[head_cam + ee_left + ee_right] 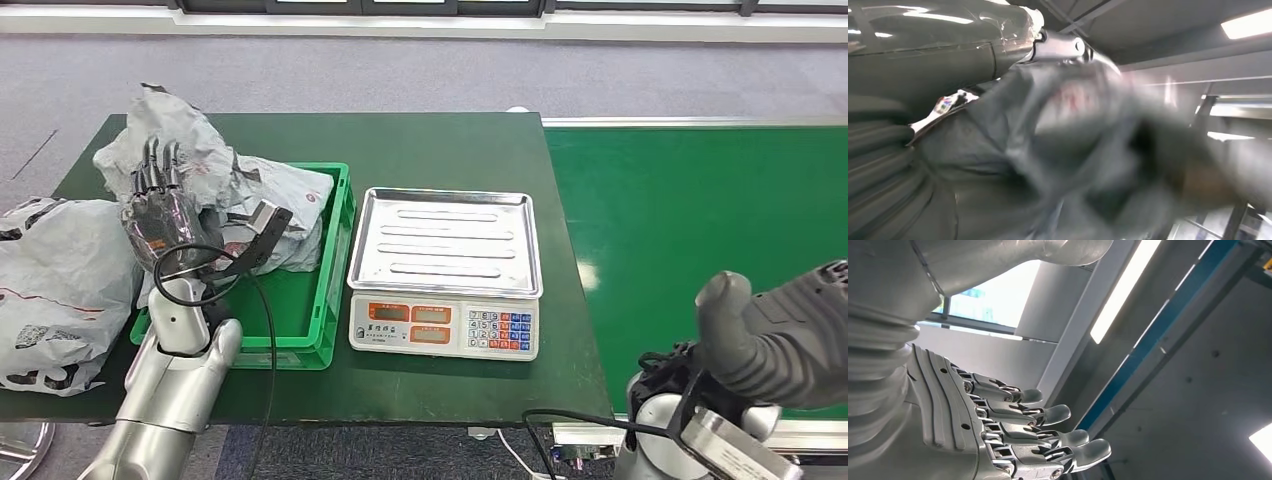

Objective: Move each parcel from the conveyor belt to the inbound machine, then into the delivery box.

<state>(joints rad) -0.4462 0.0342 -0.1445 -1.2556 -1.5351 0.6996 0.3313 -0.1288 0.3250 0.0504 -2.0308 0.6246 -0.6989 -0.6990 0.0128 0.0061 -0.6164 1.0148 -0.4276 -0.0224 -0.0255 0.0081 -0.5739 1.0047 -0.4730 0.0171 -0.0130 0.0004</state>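
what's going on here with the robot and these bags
The robot is sorting grey parcel bags. Its left hand is raised at the green crate, right against a crumpled parcel up off the crate; whether it grips the parcel cannot be told. Another parcel lies on the table beside the crate. The scale has a bare tray, and the green conveyor belt carries nothing. The right hand waits low, fingers apart, holding nothing.

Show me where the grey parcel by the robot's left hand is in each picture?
Head view: the grey parcel is crumpled and up in the air at the green crate's back left corner, behind the raised left hand.
Left wrist view: the blurred grey plastic across the middle, very close to the camera.
Right wrist view: not in it.
Shared landmark: the left hand, in the head and left wrist views.
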